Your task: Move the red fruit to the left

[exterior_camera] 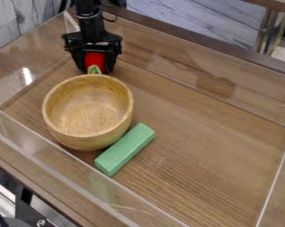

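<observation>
The red fruit (pixel 95 59) is a small strawberry-shaped toy, glossy red, with a green leafy stem end. It sits between the pincer's (pixel 95 46) fingers, partly hidden by them, its green end pointing toward the wooden bowl (pixel 88 112), just beyond the rim on the side nearer the pincer.

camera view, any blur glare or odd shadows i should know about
In the camera view, the whole picture is soft and coarse, so fine edges on the gripper and the red fruit are hard to make out; the light is fairly even, with a darker, shaded inner side in the wooden bowl.
</observation>
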`<state>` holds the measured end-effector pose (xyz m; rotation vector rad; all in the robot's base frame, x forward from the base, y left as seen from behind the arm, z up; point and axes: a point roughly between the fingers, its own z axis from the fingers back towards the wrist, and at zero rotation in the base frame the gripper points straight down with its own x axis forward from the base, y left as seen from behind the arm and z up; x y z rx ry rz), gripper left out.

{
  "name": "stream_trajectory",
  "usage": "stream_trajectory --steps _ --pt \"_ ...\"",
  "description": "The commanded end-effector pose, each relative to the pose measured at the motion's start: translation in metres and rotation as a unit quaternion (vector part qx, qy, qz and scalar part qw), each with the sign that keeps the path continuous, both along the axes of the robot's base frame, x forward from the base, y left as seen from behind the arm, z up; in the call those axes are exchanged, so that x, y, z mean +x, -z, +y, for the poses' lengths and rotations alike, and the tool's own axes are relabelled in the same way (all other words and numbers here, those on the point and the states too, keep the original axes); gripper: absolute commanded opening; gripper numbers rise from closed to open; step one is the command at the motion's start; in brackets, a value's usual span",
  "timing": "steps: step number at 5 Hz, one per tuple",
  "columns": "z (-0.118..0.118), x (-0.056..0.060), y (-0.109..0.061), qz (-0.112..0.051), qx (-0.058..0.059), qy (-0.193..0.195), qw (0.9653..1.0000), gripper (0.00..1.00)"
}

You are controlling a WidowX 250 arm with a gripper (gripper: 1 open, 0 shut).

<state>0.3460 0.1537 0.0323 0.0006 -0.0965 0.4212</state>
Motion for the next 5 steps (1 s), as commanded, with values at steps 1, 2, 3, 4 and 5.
stream_trajectory --steps 1,2,3,4,5 --pt "-0.001 0.010 -0.044 -0.044 0.013 0.002 0.9989 1.00" --pt "-0.002 0.013 -0.056 -0.049 0.014 0.003 0.9987 1.00" --pt "-0.007 0.015 -0.060 -0.057 0.019 0.005 0.9982 1.00" --pt "-0.011 0.018 -0.063 -0.063 0.022 0.006 0.9977 1.00" --pt "-0.006 0.019 -0.053 -0.067 0.029 0.009 0.9973 1.00"
